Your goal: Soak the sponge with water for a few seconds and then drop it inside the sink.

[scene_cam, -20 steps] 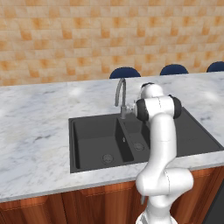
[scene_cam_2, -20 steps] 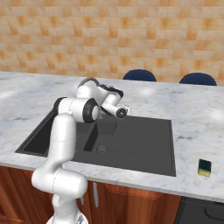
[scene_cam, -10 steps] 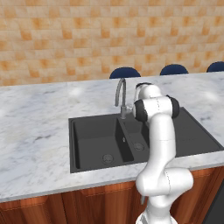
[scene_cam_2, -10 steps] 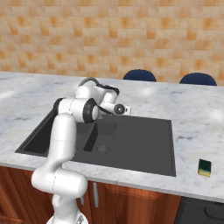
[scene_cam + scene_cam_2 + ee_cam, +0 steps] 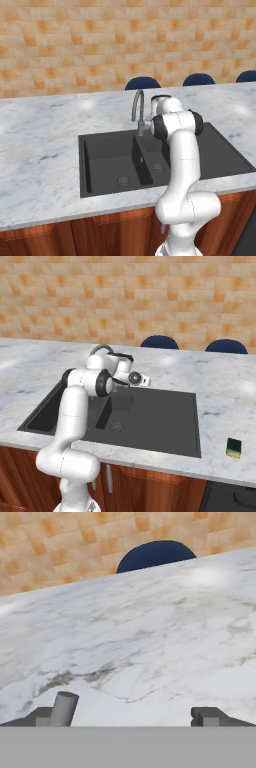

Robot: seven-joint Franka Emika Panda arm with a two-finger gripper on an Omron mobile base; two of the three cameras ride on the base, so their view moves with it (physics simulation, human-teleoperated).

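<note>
End effector held over the sink, sponge not yet approached

The end effector [image 5: 132,717] is seen with its fingers spread wide and the faucet's lever between them, raised above the black double-basin sink [image 5: 165,428] and just beside the curved faucet [image 5: 138,109]. The sponge [image 5: 233,447] is left on the marble counter [image 5: 220,406], well apart from the end effector, to the right of the sink. The reach stage is judged to be in hand; turning the faucet on is called for next.

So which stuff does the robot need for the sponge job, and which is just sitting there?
Needed: sponge on the counter, black sink, tap, the robot's open fingers.
Just there: blue chairs, marble counter, brick wall.
</note>
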